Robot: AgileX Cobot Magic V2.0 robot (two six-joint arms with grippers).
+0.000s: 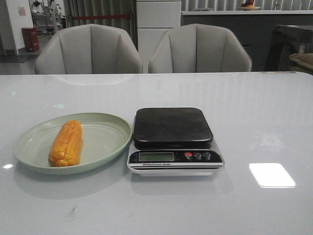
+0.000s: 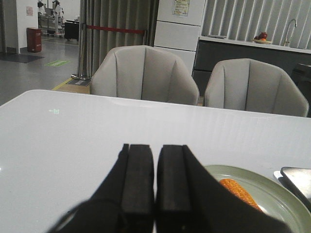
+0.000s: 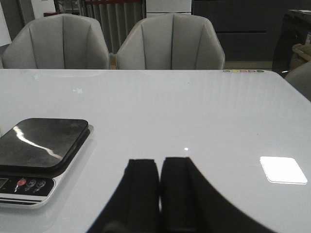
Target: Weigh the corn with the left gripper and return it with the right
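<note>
Bench layout for the weighing task. An orange-yellow cob of corn [image 1: 65, 143] lies lengthwise in a shallow, pale green oval plate [image 1: 105, 142] on the glossy white table [image 1: 264, 117]; just beside the plate's edge stands a flat kitchen scale [image 1: 172, 140] with a dark square weighing platform, silver base, small display and three buttons. The platform carries nothing, and the display's reading is too small to make out. In the left wrist view, the left gripper [image 2: 155, 194] hangs above the table short of the plate, its black pads pressed together with nothing between them; the right gripper [image 3: 159, 194], in its own wrist view, is likewise pressed together and holds nothing, poised over bare table beside the scale. Stage of task (a judgement): corn on the plate with both arms clear fits either a cob awaiting its trip to the scale or one already weighed and set back; these views do not settle which.
</note>
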